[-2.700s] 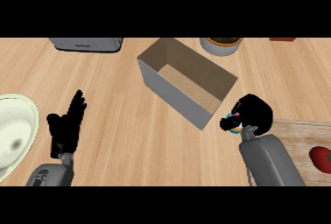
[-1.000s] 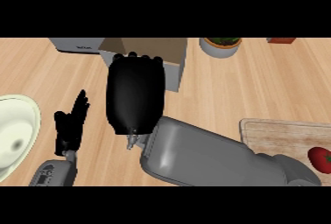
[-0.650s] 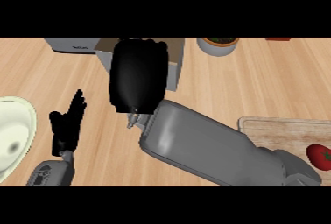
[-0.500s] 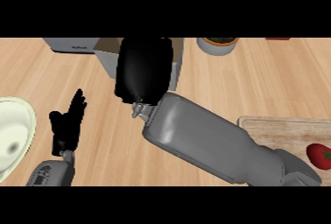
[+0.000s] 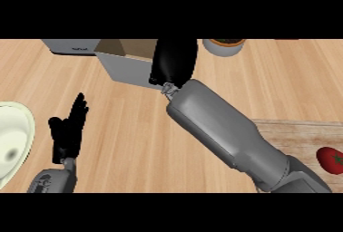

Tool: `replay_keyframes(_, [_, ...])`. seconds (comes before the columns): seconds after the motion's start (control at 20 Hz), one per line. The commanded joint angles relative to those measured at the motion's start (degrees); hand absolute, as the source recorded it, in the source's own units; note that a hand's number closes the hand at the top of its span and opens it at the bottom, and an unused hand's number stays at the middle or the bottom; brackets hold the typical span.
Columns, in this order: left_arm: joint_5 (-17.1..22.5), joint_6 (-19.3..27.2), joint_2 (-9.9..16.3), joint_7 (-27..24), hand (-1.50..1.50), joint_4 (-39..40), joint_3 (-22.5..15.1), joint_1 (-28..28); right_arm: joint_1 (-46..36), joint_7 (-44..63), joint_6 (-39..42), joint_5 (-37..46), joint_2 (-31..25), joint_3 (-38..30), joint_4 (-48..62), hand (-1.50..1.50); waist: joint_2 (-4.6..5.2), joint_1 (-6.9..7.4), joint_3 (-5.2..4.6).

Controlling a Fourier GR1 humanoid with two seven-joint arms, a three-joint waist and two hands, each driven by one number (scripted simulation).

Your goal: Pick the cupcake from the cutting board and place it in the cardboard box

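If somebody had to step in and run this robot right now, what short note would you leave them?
Right hand: reaching over the cardboard box, back of hand up; I cannot see its fingers or whether it holds the cupcake.
Left hand: open, resting at the lower left beside a pale plate.
Cutting board: at the right, no cupcake showing on it, only a red tomato.
Done: cupcake seemingly lifted off the board.
Left: confirm the cupcake lands in the box, then pull the arm back.

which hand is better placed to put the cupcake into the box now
The right hand: it is stretched out over the cardboard box. The left hand rests open near the lower left, away from it.
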Motion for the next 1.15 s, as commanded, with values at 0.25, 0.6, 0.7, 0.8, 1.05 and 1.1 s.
replay_keyframes(0.25, [0.59, -0.94, 0.51, -0.97, 0.0, 1.88, 1.47, -1.09, 7.08, -6.59, -15.65, -4.93, 0.13, -10.86, 8.11, -1.5, 0.25, -0.77, 0.06])
replay_keyframes(0.6, [-1.18, -0.12, -0.97, -0.11, 0.0, 1.39, -0.44, -1.46, 7.86, -20.6, -28.72, -14.43, 0.43, -11.94, 8.42, -1.5, 0.32, 0.41, 0.08])
replay_keyframes(0.7, [-0.62, -0.28, -1.11, -1.88, 0.0, 1.61, 0.23, 0.02, 9.71, -27.2, -31.92, -18.03, 0.43, -14.4, 6.39, -1.5, 0.4, 0.31, 0.1])
replay_keyframes(0.8, [-0.04, -0.84, -0.48, -1.59, 0.0, -0.38, 0.54, 1.72, 11.22, -29.62, -35.38, -21.7, 0.44, -14.42, 2.47, -1.5, 0.13, 0.53, 0.13])
replay_keyframes(1.05, [0.83, -1.43, 1.48, 0.75, 0.0, 0.86, 3.05, -1.42, 18.19, -34.85, -36.57, -29.11, 0.44, -16.09, -7.29, -1.5, -0.36, -1.68, 0.08])
replay_keyframes(1.1, [0.25, -1.59, 0.93, 1.42, 0.0, -1.51, 1.56, 0.4, 20.17, -39.1, -39.68, -29.47, 0.44, -18.09, -4.49, -1.5, -0.24, -1.23, 0.09])
